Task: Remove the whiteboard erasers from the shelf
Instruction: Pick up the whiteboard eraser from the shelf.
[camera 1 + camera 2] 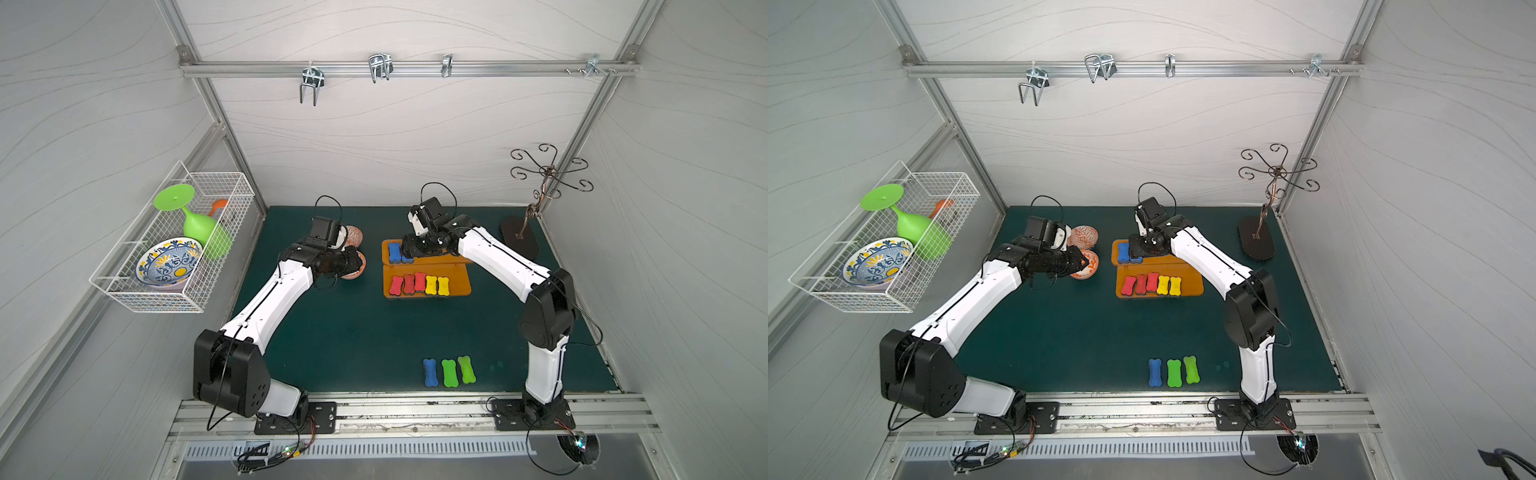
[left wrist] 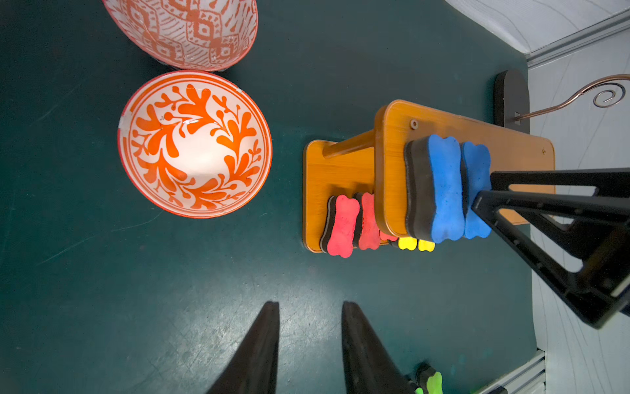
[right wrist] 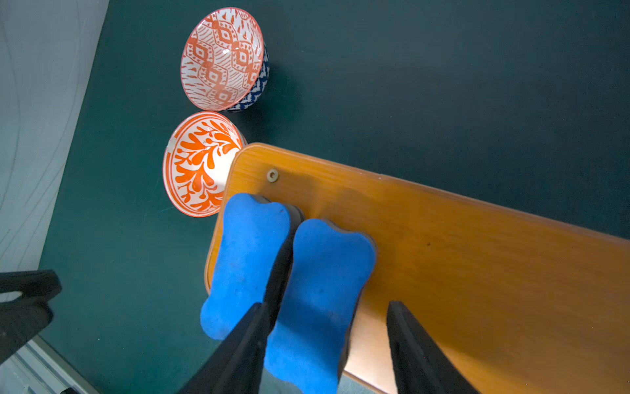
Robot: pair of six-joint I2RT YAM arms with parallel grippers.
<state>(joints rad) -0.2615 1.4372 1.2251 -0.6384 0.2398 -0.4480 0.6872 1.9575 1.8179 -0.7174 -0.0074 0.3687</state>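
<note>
Straddling one blue eraser (image 3: 324, 266) atop the shelf (image 3: 477, 273), your right pincer (image 3: 327, 303) stands open, holding nothing, placed so closing takes it without its blue neighbour (image 3: 245, 259).

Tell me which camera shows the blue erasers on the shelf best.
Right wrist view: the blue erasers fill it, one straddled by the right gripper. Left wrist shows them side-on; top views, small, partly hidden.
</note>
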